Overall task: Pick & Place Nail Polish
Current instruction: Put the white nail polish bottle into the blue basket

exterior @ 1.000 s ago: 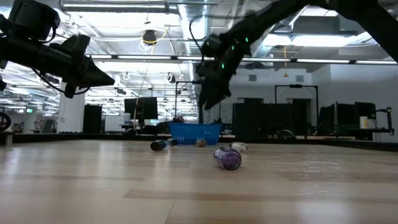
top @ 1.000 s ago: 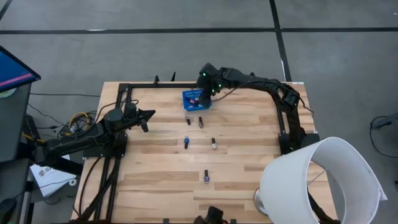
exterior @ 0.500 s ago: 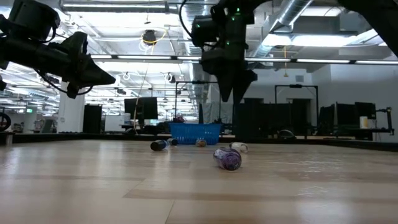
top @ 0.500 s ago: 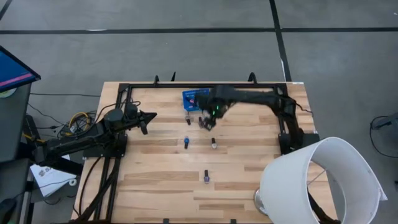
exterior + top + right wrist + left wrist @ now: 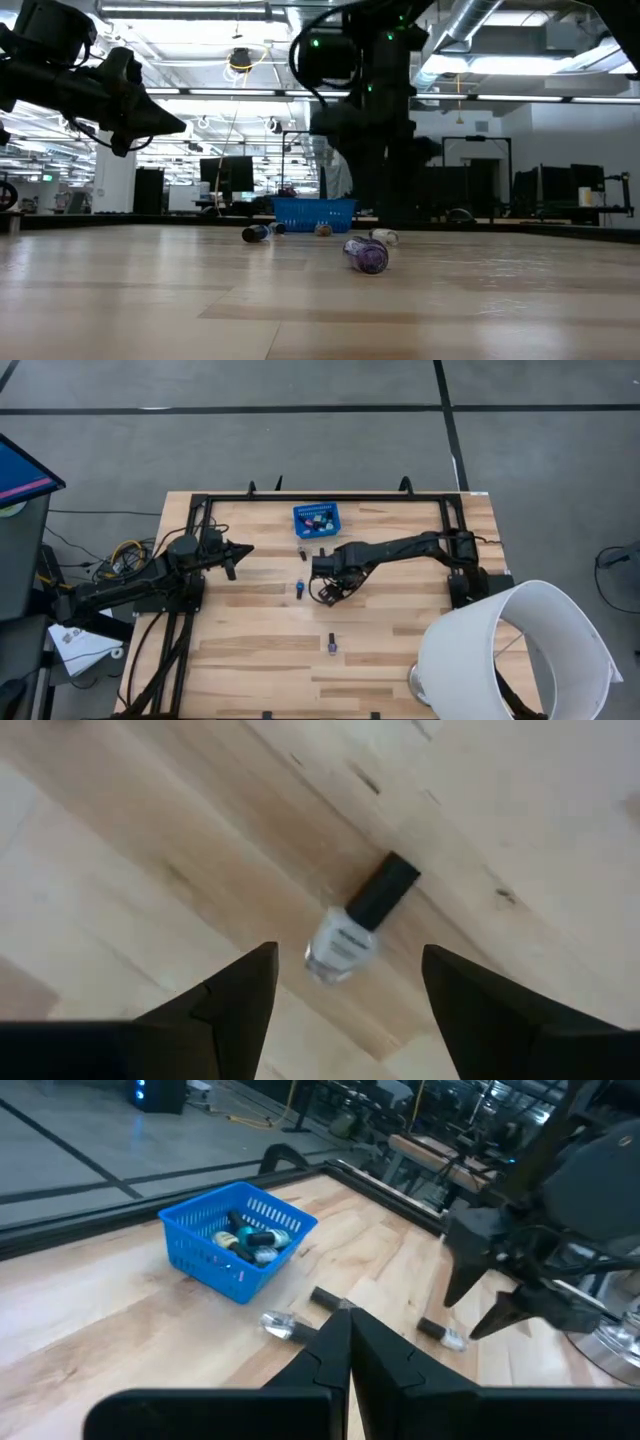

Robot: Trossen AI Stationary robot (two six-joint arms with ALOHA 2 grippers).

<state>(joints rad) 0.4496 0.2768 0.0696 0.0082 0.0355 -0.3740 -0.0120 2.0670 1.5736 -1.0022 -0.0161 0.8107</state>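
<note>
Several small nail polish bottles lie on their sides on the wooden table: a pale one with a black cap (image 5: 352, 928), a blue one (image 5: 299, 590), a purple one (image 5: 331, 645) and two near the basket (image 5: 302, 554). More bottles fill the blue mesh basket (image 5: 316, 520) at the table's far side. My right gripper (image 5: 345, 988) hangs open over the pale bottle, fingers pointing down, one finger on either side and above it. My left gripper (image 5: 243, 548) is shut, raised at the table's left, holding nothing.
A black frame (image 5: 200, 510) runs along the table's far, left and right sides. A white lampshade (image 5: 515, 650) stands at the near right corner. Bare wood lies between the scattered bottles and the near edge.
My right gripper has swung from above the blue basket toward the table's near side, sinking and rolling about its own axis, and now hangs over the pale bottle. It has stayed open. No bottle has moved.
</note>
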